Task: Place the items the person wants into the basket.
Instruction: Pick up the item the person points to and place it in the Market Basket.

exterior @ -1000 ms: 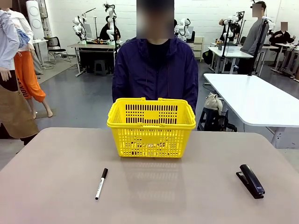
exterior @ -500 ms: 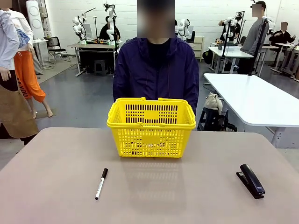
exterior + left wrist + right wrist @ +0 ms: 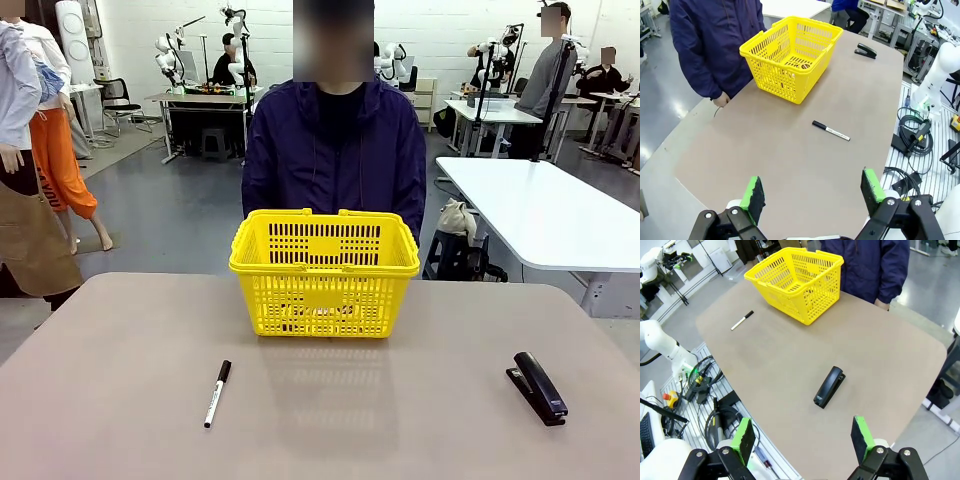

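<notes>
Hovering high over the surface (image 3: 420,420), both grippers stand wide open w/ nothing between the green pads: left gripper (image 3: 812,197), right gripper (image 3: 802,440).

Basket (image 3: 324,270) sits at the far middle of the surface, directly in front of the person (image 3: 335,150), handles folded down along the rim. Something small lies on its floor (image 3: 801,64), partly yellow w/ dark markings, seen from the left wrist; too small to identify. Through the mesh in the front view, faint dark shapes sit low inside; cannot tell what they are.

Left out on the surface: a white marker (image 3: 216,393) w/ black cap on the robot's left, long axis running approx. near-to-far, cap end pointing away toward the basket; a black stapler (image 3: 538,386) on the robot's right, long axis also roughly near-to-far. Neither looks like a wanted item. Both lie well apart from the basket and from each other.

Key relation: the basket lies ahead of both grippers, about midway between them; marker nearer the left arm, stapler nearer the right. Judgement: no wanted item remains on the surface, so the task appears at or near its end, and no grasp seems called for.
</notes>
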